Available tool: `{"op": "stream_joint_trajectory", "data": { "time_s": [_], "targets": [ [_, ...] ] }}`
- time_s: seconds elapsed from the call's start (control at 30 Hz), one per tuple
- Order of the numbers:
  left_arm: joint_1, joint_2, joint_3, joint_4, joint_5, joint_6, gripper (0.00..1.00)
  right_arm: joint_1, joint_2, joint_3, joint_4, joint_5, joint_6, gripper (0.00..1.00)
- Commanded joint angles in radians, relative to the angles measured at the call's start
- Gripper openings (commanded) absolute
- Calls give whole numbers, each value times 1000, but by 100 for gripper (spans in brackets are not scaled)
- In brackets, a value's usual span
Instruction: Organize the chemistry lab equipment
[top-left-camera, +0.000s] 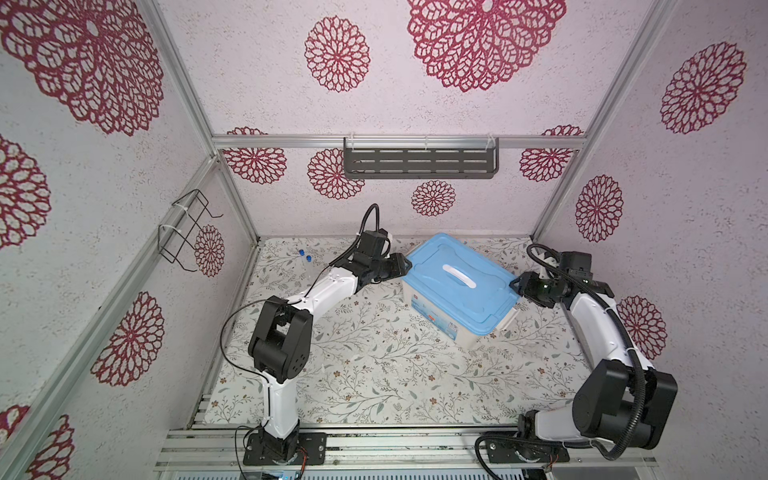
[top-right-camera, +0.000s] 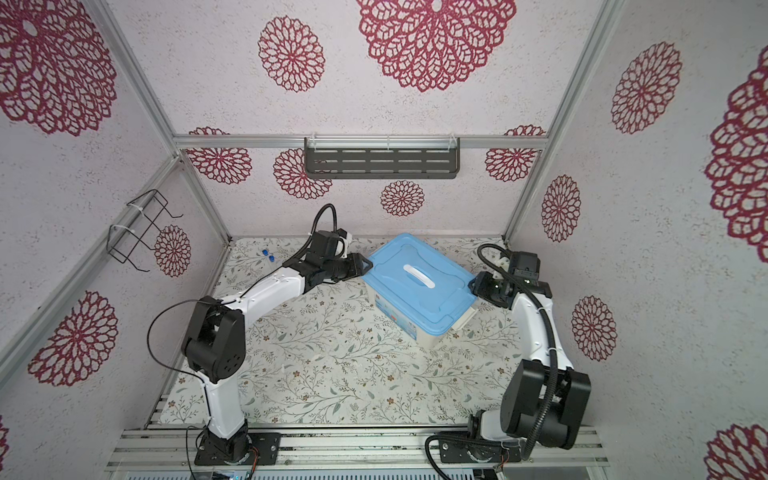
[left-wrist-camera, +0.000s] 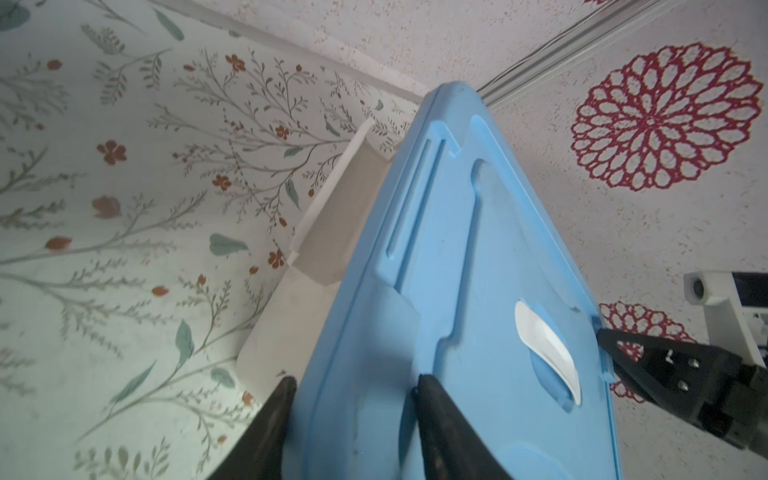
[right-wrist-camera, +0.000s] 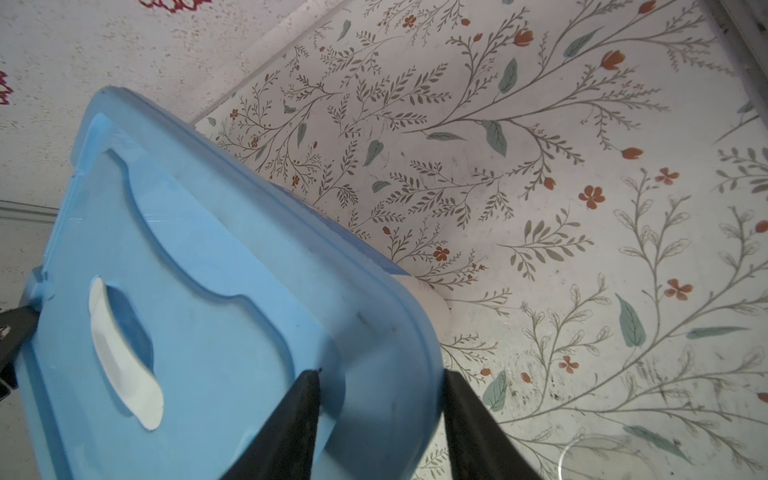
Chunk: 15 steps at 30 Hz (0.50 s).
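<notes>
My left pincer (top-left-camera: 404, 266) is at the corner of the light-blue lid (top-left-camera: 432, 257) that faces the worktop's left edge. My right pincer (top-left-camera: 514, 286) is at the corner facing the right edge, so the lid sits between my two arms. The lid lies on the white plastic tub (top-left-camera: 469, 338). The tub stands toward the back of the floral worktop (top-left-camera: 374, 374), right of the middle and askew to its edges.

In the left wrist view my left pincer (left-wrist-camera: 353, 386) stands about half apart with the lid's rim between the fingers. One finger (left-wrist-camera: 436, 424) lies on the lid's top face and the other sits at the rim's outer side, by the tub wall (left-wrist-camera: 286, 324). It is clamped on the lid. In the right wrist view my right pincer (right-wrist-camera: 380, 374) shows the same: about half apart, one finger (right-wrist-camera: 297, 424) on the top face and the other at the rim's outer edge, pinching that corner.

The white handle (top-left-camera: 459, 276) in the lid's middle is clear of both pincers. A white clasp (top-left-camera: 509, 320) on the tub's end nearest the worktop's right edge hangs away from the lid.

The two clear tubes with blue caps (top-left-camera: 308, 258) lie side by side near the worktop's back-left corner, well apart from the tub. A clear round vessel (right-wrist-camera: 590, 453) stands on the worktop near my right pincer. Only part of its rim shows.
</notes>
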Motion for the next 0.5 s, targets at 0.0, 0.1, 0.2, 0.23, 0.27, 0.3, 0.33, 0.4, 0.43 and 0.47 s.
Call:
{"op": "stream_joint_trajectory", "data": {
  "time_s": [0.0,0.1,0.2,0.23,0.27,0.3,0.33,0.4,0.43,0.47],
  "targets": [
    [-35,-116,-82,-50,14,19,48,29,39,40,-36,-42,-71,50],
    [-38,-190,-173,-79,-22,42,49,80,68,59,-36,-1,-93,50],
    [-40,-249,-263,-98,-35,46,50,117,86,68,-7,1,-82,51],
    [-41,-266,-284,-113,-37,49,50,129,92,73,0,2,-79,51],
    [-43,-287,-308,-134,-44,56,50,145,100,80,9,2,-77,51],
    [-46,-308,-332,-154,-58,64,50,166,108,88,14,6,-76,51],
    [-47,-326,-351,-172,-72,69,51,184,115,97,19,13,-75,51],
    [-45,-370,-397,-205,-93,73,52,231,133,111,29,35,-71,51],
    [-42,-388,-410,-225,-98,68,53,252,141,118,36,47,-64,52],
    [-42,-405,-423,-258,-114,56,54,277,149,124,48,60,-57,52]
  ]
}}
